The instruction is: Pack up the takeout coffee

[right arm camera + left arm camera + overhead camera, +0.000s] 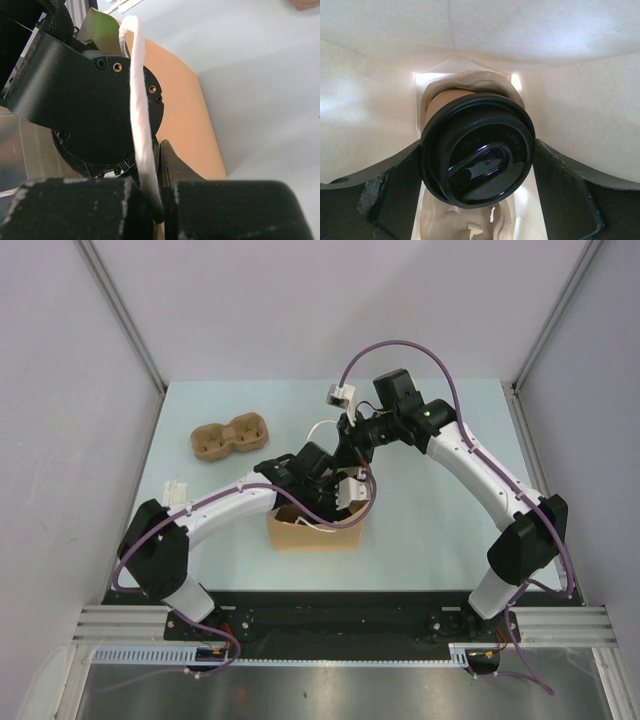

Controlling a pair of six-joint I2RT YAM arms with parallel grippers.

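Overhead, the left arm [230, 505] reaches its jaws down into the open paper bag [300, 535]. The right jaws hover just past the bag's far rim. A pulp cup tray [232, 437] lies well away from both on the surface [450, 540], its two wells apparently bare.

From the left wrist, the takeout coffee [477, 150] sits squarely between the left jaws, deep inside the bag. The jaws are spread wide, with a finger [395, 195] against the black lid's rim on each side, which reads as a grip. The cup's base seems nested in a pale pulp holder [470, 82]. To do this well, I would lower it straight and upright. I would let go only once the base is seated, then lift out vertically without nudging the lid.

From the right wrist, the right jaws are pressed together, pinching the white handle [137, 100] just in front of the bag's wall. A gentle, even pull should hold the mouth open without tipping the bag.
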